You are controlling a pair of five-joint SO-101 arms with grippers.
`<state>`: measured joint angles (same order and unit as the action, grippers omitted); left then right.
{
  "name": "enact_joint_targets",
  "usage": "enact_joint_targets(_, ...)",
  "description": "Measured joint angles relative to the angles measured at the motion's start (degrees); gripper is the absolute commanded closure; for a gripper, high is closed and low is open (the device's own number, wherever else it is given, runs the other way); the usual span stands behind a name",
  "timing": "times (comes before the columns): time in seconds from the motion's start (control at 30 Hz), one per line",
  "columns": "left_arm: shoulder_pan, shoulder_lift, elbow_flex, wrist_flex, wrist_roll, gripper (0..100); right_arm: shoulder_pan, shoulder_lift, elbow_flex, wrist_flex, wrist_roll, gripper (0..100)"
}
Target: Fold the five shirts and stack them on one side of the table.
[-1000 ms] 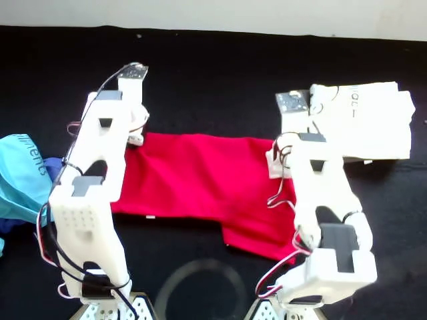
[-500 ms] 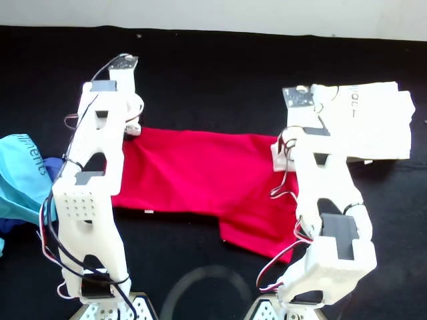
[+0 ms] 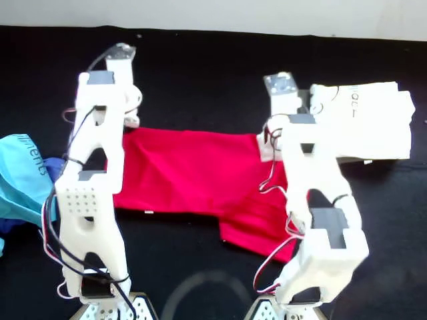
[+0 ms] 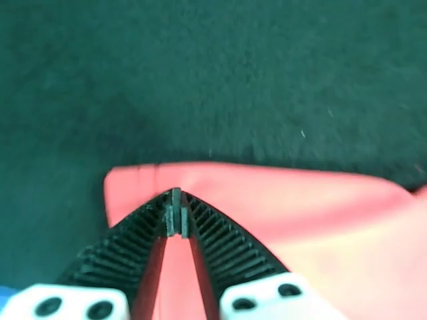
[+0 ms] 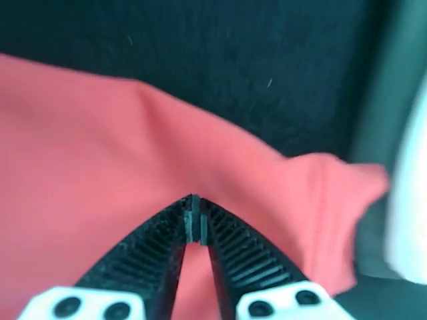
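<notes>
A red shirt [image 3: 193, 177] lies spread across the middle of the black table, with a flap hanging toward the near side. My left gripper [image 3: 131, 122] is at its far left corner; in the left wrist view the left gripper [image 4: 175, 215] is shut, pinching the red shirt [image 4: 300, 213] near its edge. My right gripper [image 3: 266, 148] is at the shirt's far right corner; the right wrist view has the right gripper [image 5: 193, 220] shut on the red shirt [image 5: 80, 147]. A folded white shirt [image 3: 370, 127] lies at the back right.
A crumpled cyan shirt [image 3: 20, 177] sits at the left edge over a blue one [image 3: 10, 223]. Bare black tabletop [image 3: 200, 73] stretches beyond the red shirt. The white shirt [image 5: 410, 200] lies close beside my right gripper.
Both arms have stretched farther from the near edge, and the right one has shifted left. The red shirt's far edge has moved back a little with them.
</notes>
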<state>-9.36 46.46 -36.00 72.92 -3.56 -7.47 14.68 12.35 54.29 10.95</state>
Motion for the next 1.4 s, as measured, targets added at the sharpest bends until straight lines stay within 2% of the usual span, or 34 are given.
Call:
enact_joint_targets(0.33, -5.2, 6.7, -6.7, -1.8, 0.1, 99, 2.7, 13.0, -11.7, -1.5, 0.2, 99.1)
enact_joint_targets(0.47, -6.3, 8.2, -8.3, -1.8, -2.1, 99, 1.9, 18.2, -19.1, -0.6, 0.2, 99.1)
enact_joint_targets(0.87, -12.7, 8.9, -12.6, 2.2, -2.6, 99, -4.0, 33.0, -53.5, 18.1, 0.0, 99.1)
enact_joint_targets(1.13, -14.2, 9.0, -20.7, 12.7, -2.9, 99, -3.7, 33.2, -70.8, 32.7, 0.0, 99.1)
enact_joint_targets(1.33, -14.0, 9.0, -33.2, 25.7, -2.9, 99, -3.7, 33.2, -78.2, 40.8, 0.0, 99.1)
enact_joint_targets(1.4, -13.7, 9.0, -36.3, 27.2, -2.9, 99, -3.7, 33.2, -80.6, 43.8, 0.0, 99.1)
